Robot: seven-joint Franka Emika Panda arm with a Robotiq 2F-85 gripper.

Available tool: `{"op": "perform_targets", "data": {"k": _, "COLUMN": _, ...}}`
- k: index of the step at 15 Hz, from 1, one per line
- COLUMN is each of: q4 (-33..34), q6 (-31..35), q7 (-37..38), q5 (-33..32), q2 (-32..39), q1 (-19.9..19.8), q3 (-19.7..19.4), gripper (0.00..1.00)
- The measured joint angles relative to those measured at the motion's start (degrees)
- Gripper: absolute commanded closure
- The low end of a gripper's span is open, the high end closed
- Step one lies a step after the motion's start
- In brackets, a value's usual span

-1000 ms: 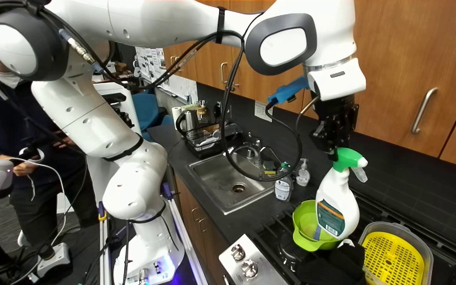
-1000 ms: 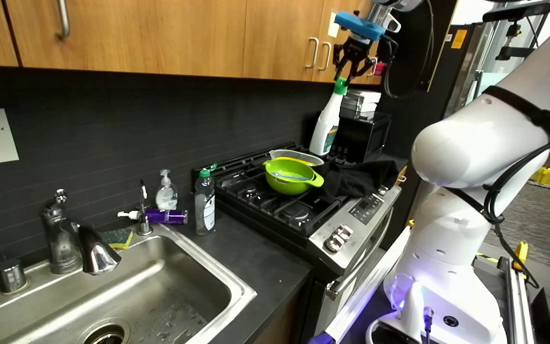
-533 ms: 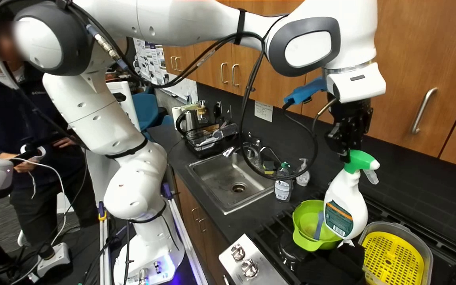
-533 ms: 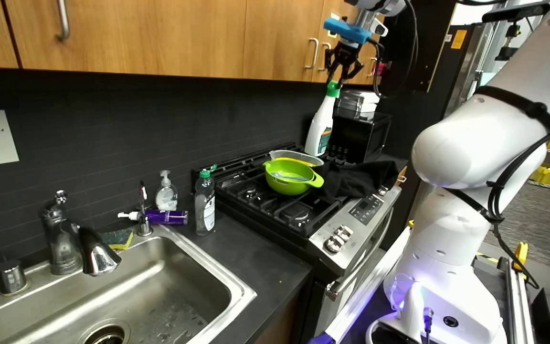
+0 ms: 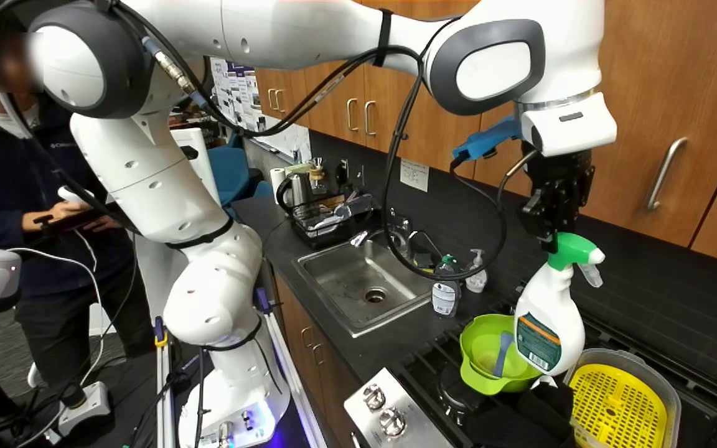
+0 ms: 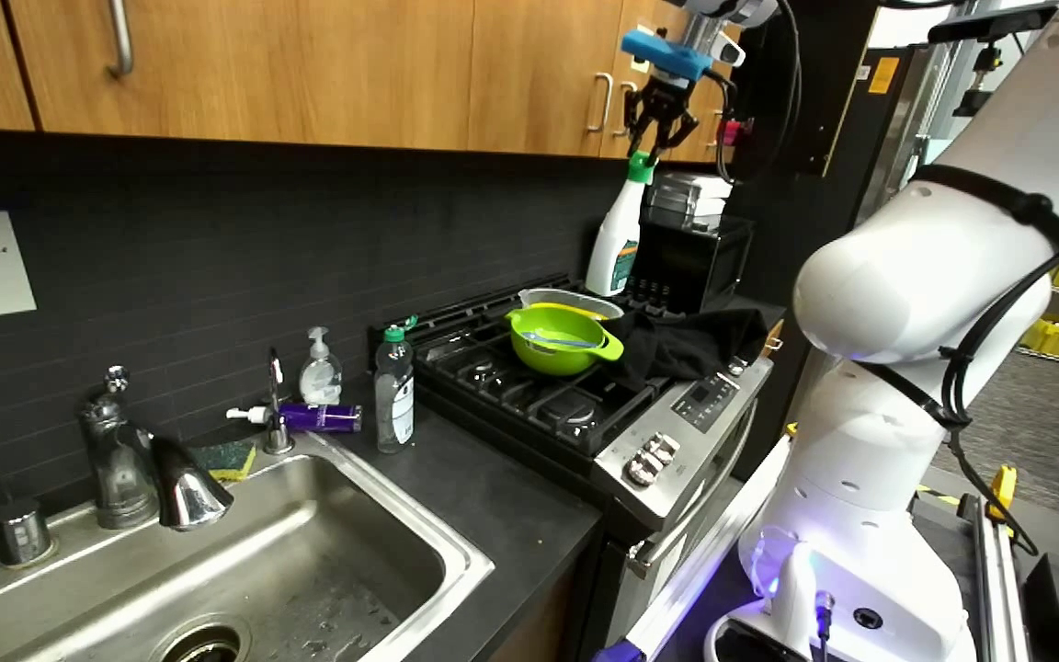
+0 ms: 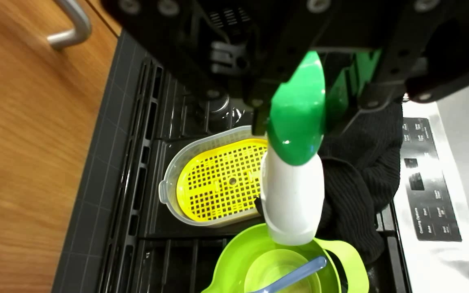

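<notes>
Just now, your white plastic spray bottle with a green trigger head (image 5: 548, 323) has slid rightward in an exterior view, uncovering more of the lime-green plastic bowl (image 5: 473, 348); the grip seems to be carrying securely, with the bottle not yet set down. Your black two-finger gripper (image 7: 297, 118) is clamped on that green head, and the bottle hangs slightly tilted near the centre of the wrist view, its base overlapping the bowl's rim there. Mind the brown wooden cabinet door (image 7: 18, 171) at the left edge and the grey translucent oval tub (image 7: 171, 179) left of centre; sideways room looks more generous toward the steel-framed control panel (image 7: 434, 179) at the right, past the black ribbed cloth (image 7: 356, 183)
</notes>
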Motion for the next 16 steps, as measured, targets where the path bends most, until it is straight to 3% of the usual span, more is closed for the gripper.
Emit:
{"op": "perform_targets", "data": {"k": 8, "q4": 0.2, "q6": -0.3, "q7": 0.2, "q5": 0.0, "q2": 4.3, "q1": 1.9, "q3": -1.3, "gripper": 0.86}}
{"op": "perform_targets", "data": {"k": 16, "q4": 4.5, "q6": -0.6, "q7": 0.7, "q5": 0.0, "q2": 10.1, "q1": 2.7, "q3": -3.6, "gripper": 0.86}}
